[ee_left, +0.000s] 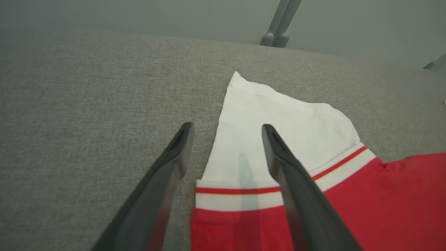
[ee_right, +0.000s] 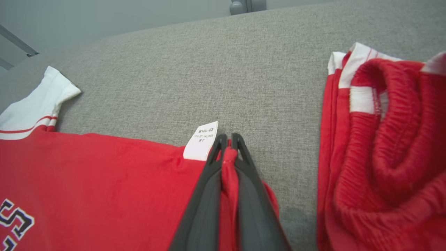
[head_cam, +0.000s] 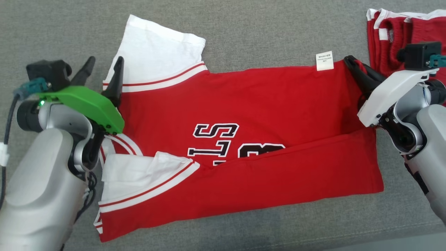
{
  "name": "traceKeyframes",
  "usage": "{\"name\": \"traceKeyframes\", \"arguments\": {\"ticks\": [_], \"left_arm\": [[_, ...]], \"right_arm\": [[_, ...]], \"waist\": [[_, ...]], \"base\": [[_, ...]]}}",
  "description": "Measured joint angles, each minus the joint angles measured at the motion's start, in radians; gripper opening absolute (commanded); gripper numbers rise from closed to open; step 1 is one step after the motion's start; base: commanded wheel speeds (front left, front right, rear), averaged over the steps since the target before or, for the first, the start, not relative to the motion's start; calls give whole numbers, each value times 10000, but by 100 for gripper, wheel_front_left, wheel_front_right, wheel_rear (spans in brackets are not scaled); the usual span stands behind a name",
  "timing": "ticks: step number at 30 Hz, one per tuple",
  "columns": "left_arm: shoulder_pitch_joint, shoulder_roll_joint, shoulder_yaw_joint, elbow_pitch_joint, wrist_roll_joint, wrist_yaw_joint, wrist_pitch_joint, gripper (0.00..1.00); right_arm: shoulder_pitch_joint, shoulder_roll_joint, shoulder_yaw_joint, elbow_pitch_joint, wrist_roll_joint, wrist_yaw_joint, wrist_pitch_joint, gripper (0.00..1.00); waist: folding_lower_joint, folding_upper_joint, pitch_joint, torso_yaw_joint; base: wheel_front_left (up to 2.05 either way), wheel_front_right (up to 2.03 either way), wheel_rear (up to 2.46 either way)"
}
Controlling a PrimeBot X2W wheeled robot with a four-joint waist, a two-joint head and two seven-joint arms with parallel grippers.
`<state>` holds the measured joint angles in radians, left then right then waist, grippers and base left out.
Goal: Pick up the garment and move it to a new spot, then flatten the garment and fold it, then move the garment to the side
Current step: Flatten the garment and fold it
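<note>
Garment print partly under fold

Left tool: two long dark tapered fingers, green shell behind them with small dark screws and a lit green LED. Right tool: same dark fingers, white shell. Each wrist carries a black camera box with a teal plug. Left side has a black cable with a white clip. Forearms smooth silver-grey, dark joint rings
</note>
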<state>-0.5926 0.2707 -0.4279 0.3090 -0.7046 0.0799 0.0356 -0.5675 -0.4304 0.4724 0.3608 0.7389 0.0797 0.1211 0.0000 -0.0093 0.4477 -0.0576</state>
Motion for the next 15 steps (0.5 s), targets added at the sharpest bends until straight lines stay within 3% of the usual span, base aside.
{"name": "traceKeyframes", "arguments": {"ticks": [15], "left_arm": [[-2318, 230, -360, 1661, 644, -56, 1091, 100]], "right_arm": [[-394, 451, 222, 113, -21, 159, -389, 0]], "waist": [[1, 0, 960, -846]], "base": [[0, 0, 0]]}}
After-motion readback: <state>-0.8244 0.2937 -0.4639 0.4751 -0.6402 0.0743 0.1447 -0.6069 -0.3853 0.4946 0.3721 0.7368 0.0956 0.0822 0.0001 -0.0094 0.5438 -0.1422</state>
